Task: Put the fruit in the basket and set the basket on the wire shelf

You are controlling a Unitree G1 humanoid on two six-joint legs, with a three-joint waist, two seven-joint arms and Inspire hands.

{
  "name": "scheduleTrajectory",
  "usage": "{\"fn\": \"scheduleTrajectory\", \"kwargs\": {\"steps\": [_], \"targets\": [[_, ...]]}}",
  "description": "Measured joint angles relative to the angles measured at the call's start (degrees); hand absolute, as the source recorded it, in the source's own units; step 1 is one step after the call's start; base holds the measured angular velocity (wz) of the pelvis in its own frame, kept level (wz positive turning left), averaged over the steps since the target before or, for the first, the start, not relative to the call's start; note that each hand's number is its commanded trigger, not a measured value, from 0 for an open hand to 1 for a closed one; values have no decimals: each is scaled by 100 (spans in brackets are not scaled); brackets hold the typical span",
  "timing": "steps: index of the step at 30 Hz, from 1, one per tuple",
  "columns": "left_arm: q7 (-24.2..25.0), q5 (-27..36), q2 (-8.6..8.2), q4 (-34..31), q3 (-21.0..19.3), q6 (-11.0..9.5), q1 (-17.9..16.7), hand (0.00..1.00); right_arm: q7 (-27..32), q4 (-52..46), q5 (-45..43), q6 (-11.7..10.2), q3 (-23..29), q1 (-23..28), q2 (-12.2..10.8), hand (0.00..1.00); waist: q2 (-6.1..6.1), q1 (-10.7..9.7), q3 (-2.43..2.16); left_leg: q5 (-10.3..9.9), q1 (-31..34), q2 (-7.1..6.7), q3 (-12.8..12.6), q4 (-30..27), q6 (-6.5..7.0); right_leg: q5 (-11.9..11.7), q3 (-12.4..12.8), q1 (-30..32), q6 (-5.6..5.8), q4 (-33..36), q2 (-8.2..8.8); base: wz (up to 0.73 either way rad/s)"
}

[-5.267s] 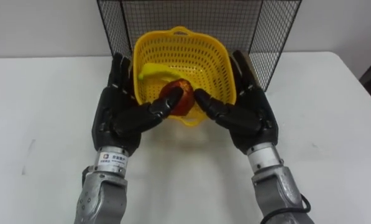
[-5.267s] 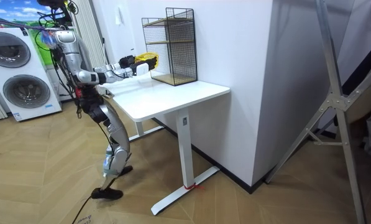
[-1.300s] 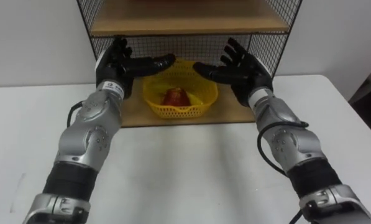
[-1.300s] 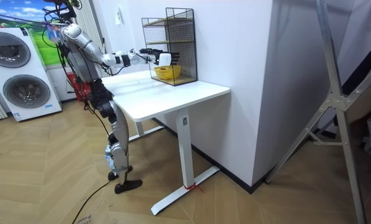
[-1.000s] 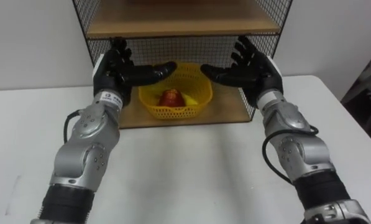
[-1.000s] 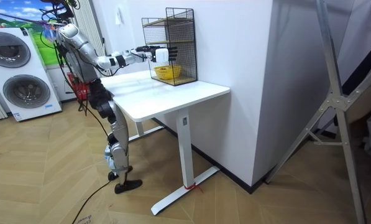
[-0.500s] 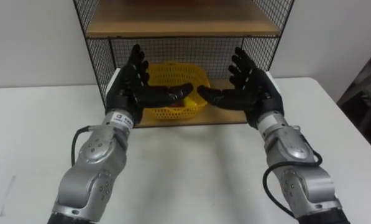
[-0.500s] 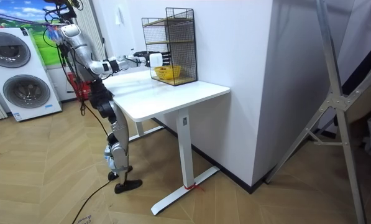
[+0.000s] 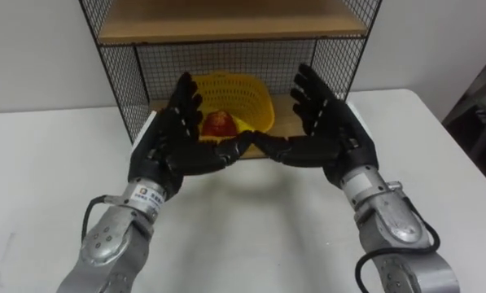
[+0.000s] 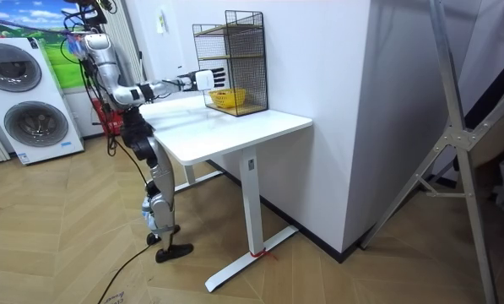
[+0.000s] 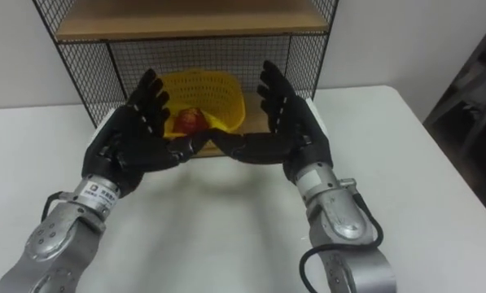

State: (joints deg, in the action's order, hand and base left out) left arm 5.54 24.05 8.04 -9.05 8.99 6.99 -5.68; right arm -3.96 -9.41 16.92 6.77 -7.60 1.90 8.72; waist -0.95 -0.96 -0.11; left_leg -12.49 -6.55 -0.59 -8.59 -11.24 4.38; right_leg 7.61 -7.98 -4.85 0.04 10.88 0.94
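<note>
Both hands have drawn back out of the wire shelf (image 9: 116, 77) toward the robot, and the basket (image 9: 255, 99) has stayed on the lower board.

The left hand (image 9: 171, 142) hovers over the table (image 9: 55, 171) with straight, spread fingers, its palm turned inward, and it holds nothing. Just past its thumb and between the two hands, the yellow basket stands apart from both. A red fruit (image 9: 219, 124) lies inside the basket, nearer the left hand's fingertips. The right hand (image 9: 332, 134) mirrors the left, empty with its fingers extended. The two thumbs nearly meet in front of the basket.

The eye views show the fruit in the basket, which is too small to make out in the room view. That view shows the robot standing at the table's end on its left side, with both arms stretched toward the shelf and two washing machines (image 10: 24, 105) behind it.
</note>
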Motion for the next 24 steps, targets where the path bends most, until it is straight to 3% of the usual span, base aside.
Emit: {"fn": "scheduleTrajectory", "kwargs": {"steps": [4,9,11,17,21,24], "targets": [[155,0,52,-222,-102,-1,-480,0,-117,-435,3,-121,113,398,267,0,-41,107,-25,0,0,0,-6,5,0,-3,12,20,-5,-4,-3,0],[143,-5,85,-390,-433,-87,-880,0,-92,-613,-88,-355,415,802,269,0,-51,143,-40,-1,44,0,16,0,0,-6,7,21,-5,-14,-5,1],[112,2,112,-601,-673,-293,-1174,0,-33,-829,-168,-578,528,1225,270,0,-20,222,-64,-1,102,0,33,-8,0,-6,6,74,-5,-5,-3,2],[-268,-3,114,-671,-1177,-852,-1487,0,191,-914,-240,-907,736,1789,256,0,137,252,-46,-1,103,-6,36,2,-1,-6,16,78,-5,-1,-6,0],[-493,-2,62,-671,-1270,-1082,-1565,0,306,-939,-306,-1070,814,1889,236,0,140,268,-36,4,103,-6,45,11,-9,-5,1,76,-5,-2,-10,0],[-842,-125,28,-691,-1411,-1324,-1589,0,518,-962,-416,-1322,944,1976,236,0,106,279,-13,5,107,-8,48,14,-11,-6,7,77,-5,-7,-12,0]]}}
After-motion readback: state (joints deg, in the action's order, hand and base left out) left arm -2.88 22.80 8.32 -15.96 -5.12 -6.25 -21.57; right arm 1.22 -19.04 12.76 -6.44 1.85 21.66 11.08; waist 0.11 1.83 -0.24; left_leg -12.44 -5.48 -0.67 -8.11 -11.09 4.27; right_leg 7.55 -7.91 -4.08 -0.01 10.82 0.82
